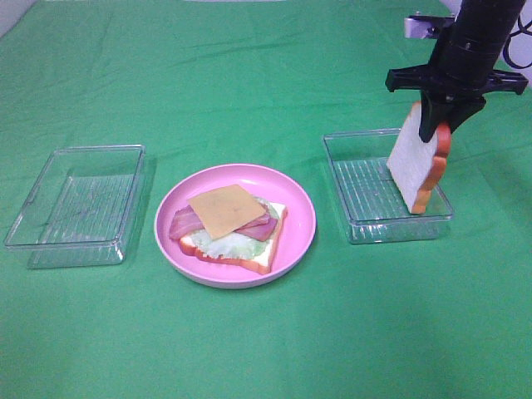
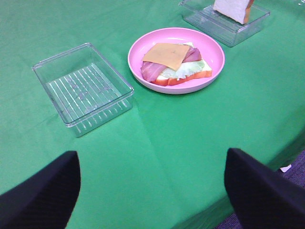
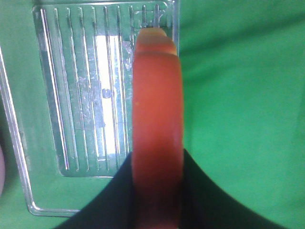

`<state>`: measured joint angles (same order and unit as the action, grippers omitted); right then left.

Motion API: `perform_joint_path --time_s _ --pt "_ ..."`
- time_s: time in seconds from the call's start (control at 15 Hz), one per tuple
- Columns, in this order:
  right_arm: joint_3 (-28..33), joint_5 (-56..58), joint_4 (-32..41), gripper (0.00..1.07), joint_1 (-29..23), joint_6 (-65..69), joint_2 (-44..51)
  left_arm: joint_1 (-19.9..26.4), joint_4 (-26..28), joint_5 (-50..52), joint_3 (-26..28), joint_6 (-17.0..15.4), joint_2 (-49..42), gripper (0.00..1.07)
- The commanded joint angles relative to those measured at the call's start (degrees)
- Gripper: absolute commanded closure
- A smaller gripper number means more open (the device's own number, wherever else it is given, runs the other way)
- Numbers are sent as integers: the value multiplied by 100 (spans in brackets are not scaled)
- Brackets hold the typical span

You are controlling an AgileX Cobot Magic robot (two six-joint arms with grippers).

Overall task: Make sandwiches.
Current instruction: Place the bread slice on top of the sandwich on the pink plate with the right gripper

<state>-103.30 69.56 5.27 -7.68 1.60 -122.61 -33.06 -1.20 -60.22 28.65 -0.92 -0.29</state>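
Right jaws (image 1: 438,126) clamped on the top bread slice (image 1: 418,158), pinching its crust edge; slice hangs upright below them, over the clear tray (image 1: 361,221) on the far side of the pink plate (image 1: 301,234) from the other tray (image 1: 33,241). Left jaws (image 2: 152,191) spread wide, gripping nothing, high over the green table (image 1: 249,75), well apart from the plate. On the plate: open sandwich stack (image 1: 233,226), bread, lettuce, bacon, cheese on top.
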Motion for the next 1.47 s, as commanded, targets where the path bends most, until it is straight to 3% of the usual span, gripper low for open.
perform_joint_path --time_s 0.07,0.47,0.73,0.93,1.07,1.2,1.47 --pt "17 0 -40 107 6 -120 201 -17 23 40 -6 -11 -126 27" --pt "29 -40 1129 107 6 -458 882 -17 23 40 -6 -11 -126 27" --pt "252 -6 2865 107 -11 -963 917 -17 23 40 -6 -11 -126 27" --pt "1054 -223 4555 107 -46 -1845 917 -17 23 40 -6 -11 -126 27" --pt "1507 -493 5220 107 -201 -2229 917 -17 23 40 -6 -11 -126 27" --pt "2355 -1392 6096 107 -825 -2802 888 -17 23 40 -6 -11 -126 27" --pt "2807 -2028 6618 107 -1146 -2893 550 -17 23 40 -6 -11 -126 27"
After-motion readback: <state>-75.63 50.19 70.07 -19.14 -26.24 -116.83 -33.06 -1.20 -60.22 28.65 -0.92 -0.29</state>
